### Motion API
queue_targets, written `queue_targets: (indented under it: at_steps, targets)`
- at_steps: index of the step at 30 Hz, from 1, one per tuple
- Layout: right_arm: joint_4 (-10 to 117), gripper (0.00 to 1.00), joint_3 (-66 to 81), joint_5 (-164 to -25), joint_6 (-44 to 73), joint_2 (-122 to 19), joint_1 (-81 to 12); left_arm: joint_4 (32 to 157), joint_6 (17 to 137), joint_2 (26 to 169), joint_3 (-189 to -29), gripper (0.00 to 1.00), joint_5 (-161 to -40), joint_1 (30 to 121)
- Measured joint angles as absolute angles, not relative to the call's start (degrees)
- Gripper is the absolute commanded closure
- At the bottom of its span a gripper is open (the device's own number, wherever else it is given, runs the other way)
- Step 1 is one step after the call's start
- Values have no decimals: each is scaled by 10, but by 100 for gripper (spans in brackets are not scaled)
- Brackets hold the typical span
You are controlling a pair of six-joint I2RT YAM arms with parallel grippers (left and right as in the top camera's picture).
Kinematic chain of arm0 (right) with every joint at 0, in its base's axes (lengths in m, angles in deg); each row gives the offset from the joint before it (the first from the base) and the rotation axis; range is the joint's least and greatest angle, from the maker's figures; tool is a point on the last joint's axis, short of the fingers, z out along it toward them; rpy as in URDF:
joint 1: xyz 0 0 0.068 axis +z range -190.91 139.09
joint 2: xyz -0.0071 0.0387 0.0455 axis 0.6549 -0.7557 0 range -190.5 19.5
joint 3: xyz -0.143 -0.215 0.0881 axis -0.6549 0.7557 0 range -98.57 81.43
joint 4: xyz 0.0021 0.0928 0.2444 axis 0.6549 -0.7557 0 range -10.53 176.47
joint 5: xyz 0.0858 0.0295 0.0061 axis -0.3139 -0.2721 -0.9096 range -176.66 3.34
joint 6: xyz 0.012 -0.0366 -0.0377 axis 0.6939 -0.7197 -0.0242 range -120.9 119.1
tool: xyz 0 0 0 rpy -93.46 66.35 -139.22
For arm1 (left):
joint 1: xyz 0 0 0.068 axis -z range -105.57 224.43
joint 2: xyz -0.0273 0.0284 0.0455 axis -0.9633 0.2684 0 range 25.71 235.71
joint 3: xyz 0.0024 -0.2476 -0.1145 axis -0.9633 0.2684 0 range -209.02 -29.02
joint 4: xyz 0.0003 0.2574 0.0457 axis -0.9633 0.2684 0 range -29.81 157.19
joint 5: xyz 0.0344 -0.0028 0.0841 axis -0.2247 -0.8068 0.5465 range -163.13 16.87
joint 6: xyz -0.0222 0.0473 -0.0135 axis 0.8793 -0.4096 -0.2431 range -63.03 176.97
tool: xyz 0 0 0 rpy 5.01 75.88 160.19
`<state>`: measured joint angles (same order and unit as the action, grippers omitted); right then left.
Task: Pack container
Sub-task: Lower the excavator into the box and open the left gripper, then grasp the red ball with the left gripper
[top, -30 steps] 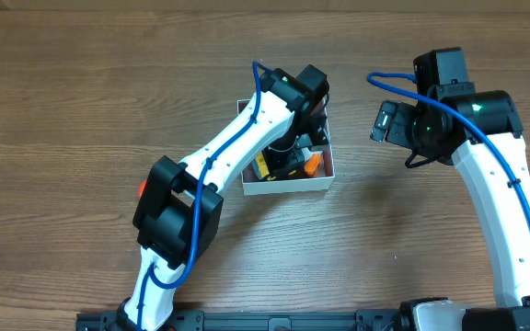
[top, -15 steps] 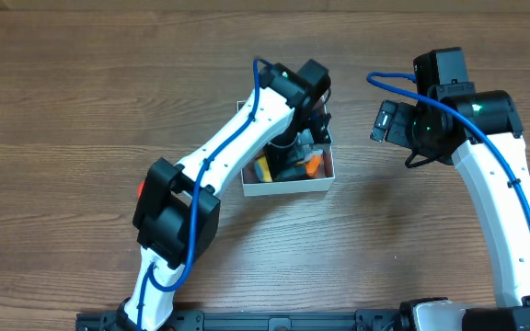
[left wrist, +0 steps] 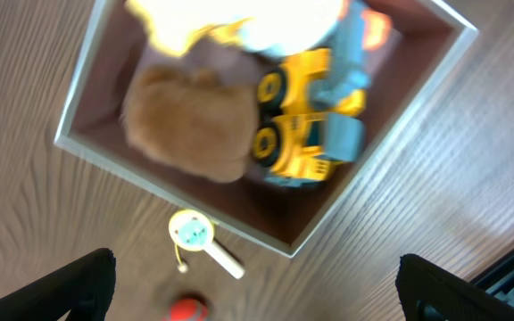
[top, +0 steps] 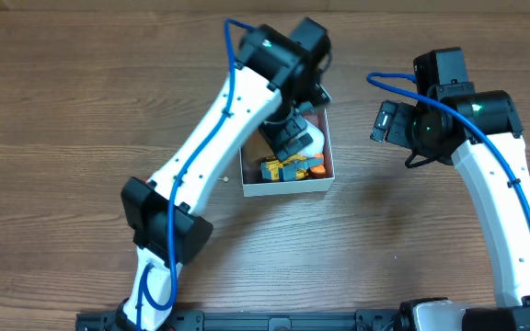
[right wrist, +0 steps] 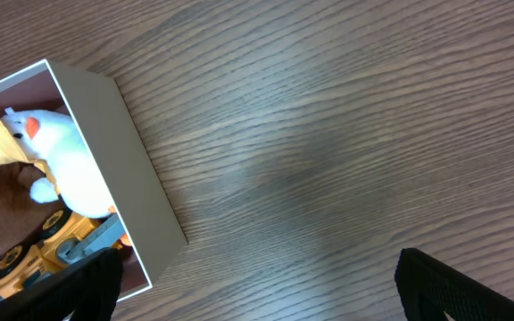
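The container [top: 288,190] is a shallow white box with a dusty-pink inside, at the table's middle. It holds a yellow toy truck [top: 283,170] and a white plush [top: 312,143]. My left gripper [top: 290,138] hangs open and empty above the box. In the left wrist view the gripper [left wrist: 257,299] looks down on the box [left wrist: 132,174], a brown plush [left wrist: 186,116] and the truck [left wrist: 306,116]. My right gripper [top: 385,122] is open and empty, right of the box; the right wrist view [right wrist: 257,285] shows the box wall [right wrist: 141,169] and a white duck plush [right wrist: 61,156].
A small white-handled toy with a teal disc [left wrist: 194,234] and a red ball [left wrist: 188,309] lie on the wood table just outside the box's left side. My left arm [top: 210,138] crosses over that area in the overhead view.
My left gripper has risen out of the box and the arm has swung up and back, uncovering the toys inside. The right arm has not moved.
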<state>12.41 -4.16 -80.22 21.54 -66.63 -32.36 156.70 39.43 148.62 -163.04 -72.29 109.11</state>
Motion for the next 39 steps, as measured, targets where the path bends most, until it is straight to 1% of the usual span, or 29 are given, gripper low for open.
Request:
queue_targets:
  at_steps: [3,7,13,16,18,20,23,27,29,37,39]
  targets:
    - [122,0,-42,-802,215,-666,-324,1567,452,1485,-1630,0,-729,1048]
    - [110,0,-41,-802,216,-666,-324,1565,498,1453,-1612,0,-749,965]
    - [104,1,-41,-802,215,-666,-324,1565,526,1268,-1497,0,-757,840]
    - [104,0,-40,-803,215,-666,-324,1553,528,1172,-1421,0,-767,790]
    - [105,0,-40,-805,215,-666,-324,1540,528,1136,-1366,0,-781,767]
    - [106,0,-40,-810,215,-666,-324,1515,529,1125,-1304,0,-790,751]
    - [109,0,-40,-819,215,-666,-324,1451,541,1147,-1202,0,-791,739]
    - [115,0,-39,-824,215,-666,-324,1332,592,1183,-1056,0,-773,732]
    - [115,0,-39,-824,216,-666,-324,1301,617,1189,-1011,0,-764,730]
    - [119,0,-39,-825,215,-666,-324,1200,659,1205,-934,0,-733,728]
    - [119,0,-39,-827,215,-666,-324,1179,661,1221,-926,3,-721,728]
